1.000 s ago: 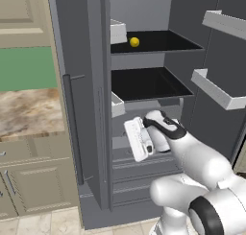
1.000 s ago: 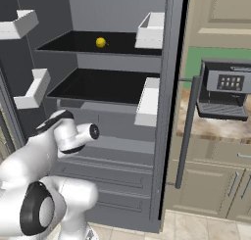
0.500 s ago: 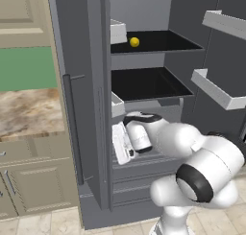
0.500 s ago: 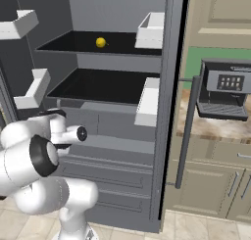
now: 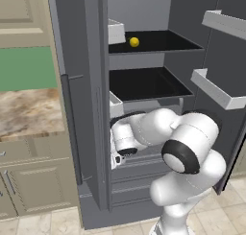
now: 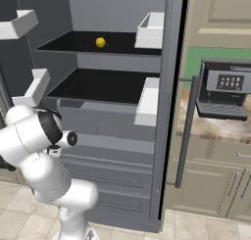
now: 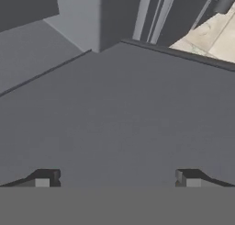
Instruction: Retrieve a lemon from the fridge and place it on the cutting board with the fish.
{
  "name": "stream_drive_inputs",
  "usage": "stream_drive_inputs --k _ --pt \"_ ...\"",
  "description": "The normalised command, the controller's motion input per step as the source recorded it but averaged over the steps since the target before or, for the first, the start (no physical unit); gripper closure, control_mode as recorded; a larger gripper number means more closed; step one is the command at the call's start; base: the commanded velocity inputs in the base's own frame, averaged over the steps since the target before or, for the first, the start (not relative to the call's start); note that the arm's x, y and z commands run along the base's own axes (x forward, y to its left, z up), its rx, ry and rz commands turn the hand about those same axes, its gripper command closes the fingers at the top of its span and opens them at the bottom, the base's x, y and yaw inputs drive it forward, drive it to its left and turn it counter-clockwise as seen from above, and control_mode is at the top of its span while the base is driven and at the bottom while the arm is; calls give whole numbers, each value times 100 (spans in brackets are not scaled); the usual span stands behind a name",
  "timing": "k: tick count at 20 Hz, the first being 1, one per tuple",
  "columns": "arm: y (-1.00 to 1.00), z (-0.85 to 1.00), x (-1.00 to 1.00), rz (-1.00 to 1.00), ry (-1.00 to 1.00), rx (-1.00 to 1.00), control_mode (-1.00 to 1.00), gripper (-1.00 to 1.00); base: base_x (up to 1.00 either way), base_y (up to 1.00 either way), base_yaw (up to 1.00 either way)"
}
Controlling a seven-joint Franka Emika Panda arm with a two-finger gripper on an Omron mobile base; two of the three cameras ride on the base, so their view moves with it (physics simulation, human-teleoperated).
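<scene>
Beige kitchen cabinets (image 5: 29, 181) stood on both sides of the fridge (image 5: 144, 52), and pale tiles covered the floor. The right fridge door hung wide open, and the left one was partly open. White bins (image 6: 149, 99) sat on the insides of the doors. Two black shelves (image 6: 105, 84) ran across the middle, and grey drawers (image 6: 112, 151) sat below them.

The lemon (image 5: 134, 41) lay on the top black shelf, nearer its front edge. It was small, round and bright yellow. It sat alone, close to a white door bin in the left base view. In the right base view, the lemon (image 6: 100, 42) lay on that same shelf, well apart from me.

My arm was folded low in front of the drawers. My gripper (image 7: 114, 180) pointed at a flat grey face of the fridge, very close to it. My two dark fingertips (image 7: 43, 179) stood far apart, and nothing was between them. I was well below the lemon.

A coffee machine (image 6: 223, 94) stood on the marbled counter (image 6: 215, 129) to the right of the fridge. A green wall panel (image 5: 26, 68) showed above the counter on the left.
</scene>
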Motion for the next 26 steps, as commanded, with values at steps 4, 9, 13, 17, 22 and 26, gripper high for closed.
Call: stream_drive_inputs --k 4,9,13,17,22,26 --pt "57 -21 5 1 5 0 -100 -100 0 0 0" --pt "60 -9 0 2 0 0 -100 -100 0 0 0" --pt "51 -2 0 0 0 0 -100 -100 0 0 0" --pt "0 0 0 0 0 0 -100 -100 0 0 0" --pt "-42 13 0 0 0 -10 -100 -100 0 0 0" --pt "-82 24 -1 -2 0 -31 -100 -100 0 0 0"
